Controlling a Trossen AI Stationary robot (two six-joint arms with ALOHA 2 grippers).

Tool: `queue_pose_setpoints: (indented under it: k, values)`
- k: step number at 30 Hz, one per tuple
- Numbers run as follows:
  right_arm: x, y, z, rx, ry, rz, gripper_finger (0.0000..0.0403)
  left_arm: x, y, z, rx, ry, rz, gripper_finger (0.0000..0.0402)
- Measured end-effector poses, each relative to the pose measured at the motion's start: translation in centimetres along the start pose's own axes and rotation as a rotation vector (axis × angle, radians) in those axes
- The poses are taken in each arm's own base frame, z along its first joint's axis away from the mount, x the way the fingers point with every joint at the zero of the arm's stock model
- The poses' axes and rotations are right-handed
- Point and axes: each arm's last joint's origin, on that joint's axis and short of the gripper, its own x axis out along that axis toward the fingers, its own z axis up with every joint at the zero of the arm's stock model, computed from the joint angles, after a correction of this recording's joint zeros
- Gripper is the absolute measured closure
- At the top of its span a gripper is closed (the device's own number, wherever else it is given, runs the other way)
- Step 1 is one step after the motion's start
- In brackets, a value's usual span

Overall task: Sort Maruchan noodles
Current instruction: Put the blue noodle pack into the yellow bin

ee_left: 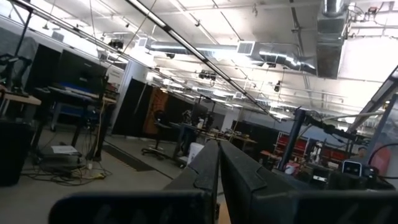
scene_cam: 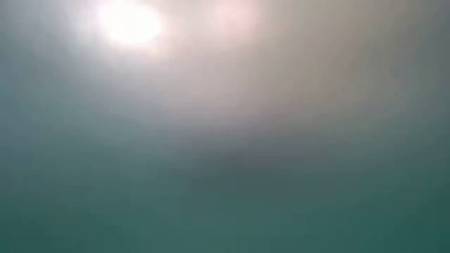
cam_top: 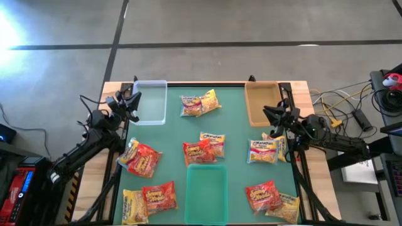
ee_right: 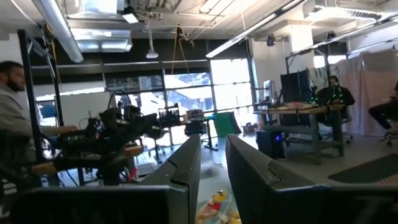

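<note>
- High view: the green-topped worktop (cam_top: 235, 125) carries a translucent green plastic tray (cam_top: 206, 191) at its near middle, the landmark here. Crinkly red and yellow Maruchan noodle packets (cam_top: 204, 148) lie scattered around that tray: a pair just beyond it, others to either side, one pair farther off between a clear plastic tray (cam_top: 149, 102) and a brown tray (cam_top: 261, 103).
- The left gripper (cam_top: 130, 100) hangs by the clear tray, the right gripper (cam_top: 271, 114) by the brown one.
- Low view: only a blurred green haze.
- Left wrist view: the dark fingers (ee_left: 245, 177) press together, holding nothing.
- Right wrist view: the fingers (ee_right: 183, 168) stand slightly apart, empty, with a packet (ee_right: 217, 208) below them.
</note>
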Motion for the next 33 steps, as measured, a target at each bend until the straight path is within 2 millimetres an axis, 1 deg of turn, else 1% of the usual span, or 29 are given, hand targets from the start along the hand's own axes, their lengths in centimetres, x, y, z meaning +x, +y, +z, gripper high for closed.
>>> queue_pose_setpoints:
  k: [3,8,14,18,23,26,29,33]
  values:
    - [0.0,0.0,0.3,0.001,-0.010,0.001,0.0335,0.1,-0.2,0.5,0.007,-0.015,-0.005,0.0402]
    - [0.5,0.2,2.1,-0.052,-0.048,0.016,0.0335,0.4,-0.7,1.8,0.067,-0.036,-0.038,0.0402]
    - [1.8,0.5,3.0,-0.062,0.009,0.016,0.0335,1.3,-0.7,1.9,0.077,0.027,-0.039,0.0402]
    - [3.3,0.6,3.1,-0.071,0.086,0.010,0.0335,2.2,-0.5,1.6,0.073,0.091,-0.020,0.0402]
    - [6.2,1.0,2.8,-0.085,0.217,-0.001,0.0335,3.5,-0.4,1.5,0.069,0.163,0.001,0.0402]
    - [7.6,1.2,3.1,-0.057,0.248,-0.006,0.0335,4.2,-0.3,1.3,0.066,0.198,0.012,0.0402]
    - [8.8,1.3,3.3,-0.055,0.330,-0.013,0.0335,4.7,-0.1,1.0,0.073,0.234,0.021,0.0402]
    - [10.4,1.5,3.2,-0.056,0.419,-0.021,0.0318,5.4,0.1,0.5,0.080,0.283,0.034,0.0402]
